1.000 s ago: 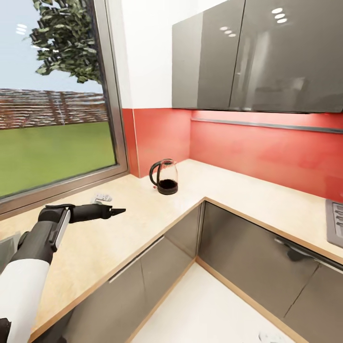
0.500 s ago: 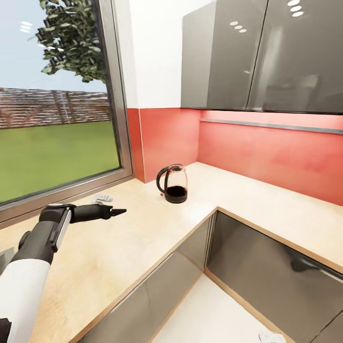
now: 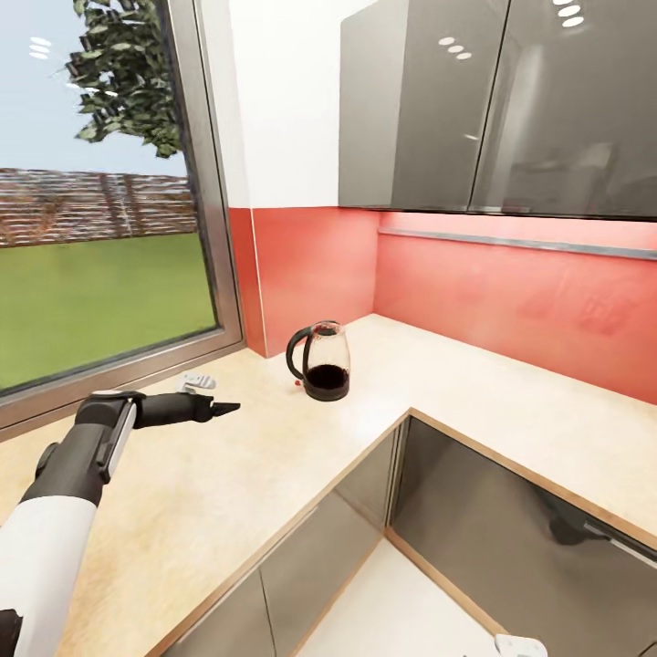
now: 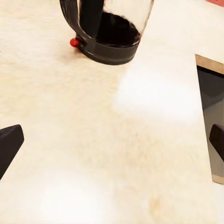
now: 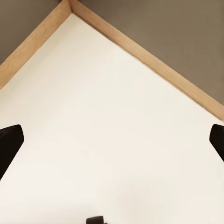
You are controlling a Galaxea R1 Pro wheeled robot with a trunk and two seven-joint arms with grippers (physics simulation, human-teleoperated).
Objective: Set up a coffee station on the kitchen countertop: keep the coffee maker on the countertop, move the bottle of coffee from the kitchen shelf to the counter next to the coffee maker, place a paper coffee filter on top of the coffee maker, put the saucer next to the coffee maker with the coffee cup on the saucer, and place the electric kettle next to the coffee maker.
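**Count of things on view**

One electric kettle (image 3: 319,361) stands on one L-shaped countertop (image 3: 228,456). One small white part of the robot's left wrist shows by the one window (image 3: 100,201). Two grey wall cabinet doors (image 3: 493,100) hang above the red backsplash. One robot arm (image 3: 82,456) reaches in, ending in one left gripper (image 3: 224,408). Each wrist view shows two dark fingertips (image 4: 9,142).

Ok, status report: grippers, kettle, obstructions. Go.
Left gripper open, empty, above the countertop, aimed toward the electric kettle. Right gripper open over floor. Kettle upright in the counter corner. Nothing between left gripper and kettle.
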